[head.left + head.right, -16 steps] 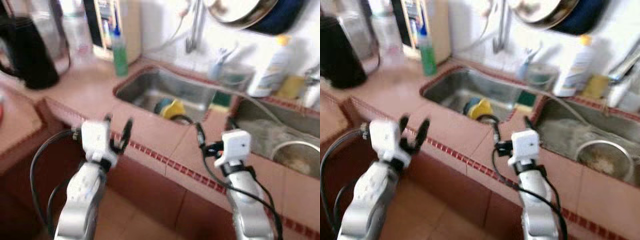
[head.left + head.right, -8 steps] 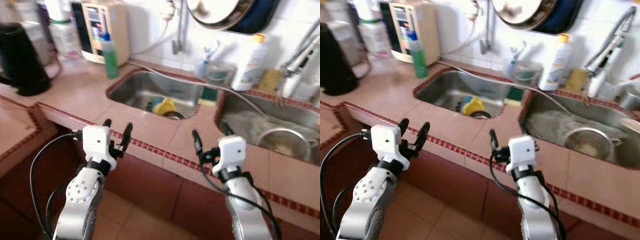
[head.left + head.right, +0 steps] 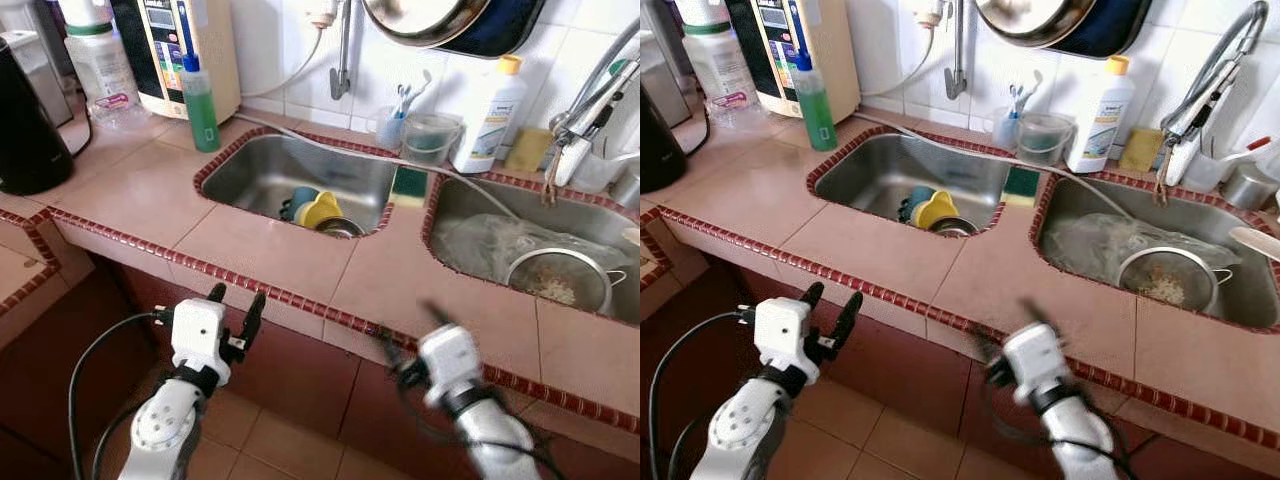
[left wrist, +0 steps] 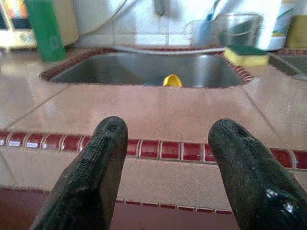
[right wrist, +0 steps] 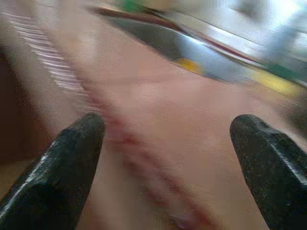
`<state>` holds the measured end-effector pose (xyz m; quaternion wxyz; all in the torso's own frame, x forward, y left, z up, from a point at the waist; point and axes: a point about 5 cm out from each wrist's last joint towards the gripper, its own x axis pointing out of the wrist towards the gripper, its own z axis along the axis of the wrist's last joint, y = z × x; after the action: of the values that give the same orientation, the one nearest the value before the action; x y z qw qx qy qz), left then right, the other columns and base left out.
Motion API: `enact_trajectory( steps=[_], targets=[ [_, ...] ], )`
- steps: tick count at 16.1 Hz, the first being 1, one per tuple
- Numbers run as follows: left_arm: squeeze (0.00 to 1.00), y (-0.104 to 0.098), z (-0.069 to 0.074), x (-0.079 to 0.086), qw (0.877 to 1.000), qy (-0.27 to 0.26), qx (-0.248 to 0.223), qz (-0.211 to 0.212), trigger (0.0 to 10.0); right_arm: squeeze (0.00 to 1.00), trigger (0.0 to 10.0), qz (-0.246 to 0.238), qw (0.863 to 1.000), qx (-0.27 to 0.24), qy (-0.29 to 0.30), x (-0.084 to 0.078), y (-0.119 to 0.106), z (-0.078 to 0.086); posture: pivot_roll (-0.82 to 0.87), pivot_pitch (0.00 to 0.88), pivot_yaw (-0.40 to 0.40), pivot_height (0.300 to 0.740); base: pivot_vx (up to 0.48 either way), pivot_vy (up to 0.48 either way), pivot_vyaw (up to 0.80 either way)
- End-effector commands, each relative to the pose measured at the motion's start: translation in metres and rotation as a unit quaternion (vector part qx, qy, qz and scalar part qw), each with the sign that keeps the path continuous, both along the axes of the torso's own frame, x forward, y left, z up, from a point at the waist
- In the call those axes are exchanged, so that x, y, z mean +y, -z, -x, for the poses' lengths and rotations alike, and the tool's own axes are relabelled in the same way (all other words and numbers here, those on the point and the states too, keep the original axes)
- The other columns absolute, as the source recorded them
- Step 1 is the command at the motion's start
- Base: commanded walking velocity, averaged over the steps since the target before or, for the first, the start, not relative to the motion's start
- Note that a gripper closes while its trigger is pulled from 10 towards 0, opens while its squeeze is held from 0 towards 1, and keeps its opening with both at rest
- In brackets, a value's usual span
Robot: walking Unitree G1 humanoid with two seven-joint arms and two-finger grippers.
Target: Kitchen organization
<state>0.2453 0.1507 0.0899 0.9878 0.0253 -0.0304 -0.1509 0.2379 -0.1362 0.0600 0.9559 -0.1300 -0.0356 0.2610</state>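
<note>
A pink tiled counter (image 3: pixel 270 250) holds two steel sinks. A yellow cup (image 3: pixel 320 211) and a teal item lie in the left sink (image 3: pixel 262 170). In the right sink (image 3: pixel 470 205) are a metal strainer (image 3: pixel 557 283) with scraps and a crumpled clear bag. My left gripper (image 3: pixel 236 298) is open and empty, just in front of the counter's red-tiled edge, and the left wrist view looks between its fingers (image 4: pixel 96 163) at the yellow cup (image 4: pixel 172 80). My right gripper (image 3: pixel 405 340) is blurred, at the counter edge between the sinks. Its fingers (image 5: pixel 62 158) stand wide open and empty.
A green bottle (image 3: pixel 200 105), a water purifier (image 3: pixel 175 45) and a black kettle (image 3: pixel 25 125) stand at the back left. A toothbrush cup (image 3: pixel 391 125), clear tub, green sponge (image 3: pixel 409 182), white bottle (image 3: pixel 490 100) and faucet (image 3: pixel 585 105) line the wall. Pans hang above.
The camera has steadied and the scene sits straighter and sharper. Both grippers have dropped lower, at the counter edge. The right arm is moving and blurred.
</note>
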Motion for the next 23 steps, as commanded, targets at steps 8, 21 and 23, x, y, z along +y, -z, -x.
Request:
enact_trajectory(
  steps=[8, 21, 23],
  targets=[
    [0.0, 0.065, 0.048, -0.015, 0.968, 0.203, 0.061, -0.133, 10.0, 0.0, 10.0, 0.098, 0.936, 0.216, -0.26, -0.013, 0.063, 0.034, -0.14, 0.04, -0.019, 0.74, 0.0, 0.0, 0.0],
    [0.0, 0.188, 0.102, -0.005, 0.872, 0.055, 0.461, -0.153, 10.0, 0.0, 10.0, 0.0, 0.843, 0.522, 0.129, -0.054, 0.142, 0.062, -0.07, 0.064, -0.048, 0.74, 0.0, 0.0, 0.0],
    [0.0, 0.191, 0.1, -0.003, 0.855, -0.023, 0.498, -0.142, 10.0, 0.0, 10.0, -0.001, 0.835, 0.514, 0.196, -0.061, 0.146, 0.066, -0.07, 0.049, -0.055, 0.74, 0.0, 0.0, 0.0]
  ],
)
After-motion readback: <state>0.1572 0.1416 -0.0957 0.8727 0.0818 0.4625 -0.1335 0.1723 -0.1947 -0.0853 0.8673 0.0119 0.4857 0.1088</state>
